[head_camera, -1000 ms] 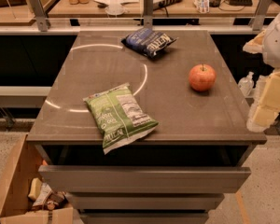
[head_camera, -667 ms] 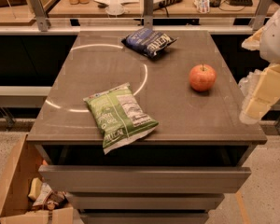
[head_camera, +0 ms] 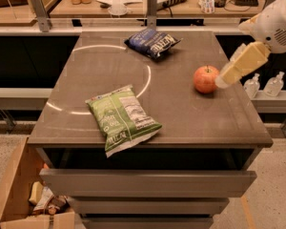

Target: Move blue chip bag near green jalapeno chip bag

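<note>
One crinkled, white-lettered blue chip bag (head_camera: 152,43); gripper (head_camera: 222,81) beside apple (head_camera: 206,78), open and empty.

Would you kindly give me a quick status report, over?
Gripper beside apple, right side. Blue chip bag at far edge, untouched. Green jalapeno chip bag near front.

The small, crinkled dark navy-blue chip bag (head_camera: 152,43) with white lettering lies flat by the far edge of the grey tabletop (head_camera: 190,113). The larger flat green jalapeno chip bag (head_camera: 123,118) (white label panel up, pale sealed ends) lies askew at the front edge, one end overhanging it, well apart from the blue one. The pale gripper (head_camera: 227,76) hangs over the table's right side, away from both.
</note>
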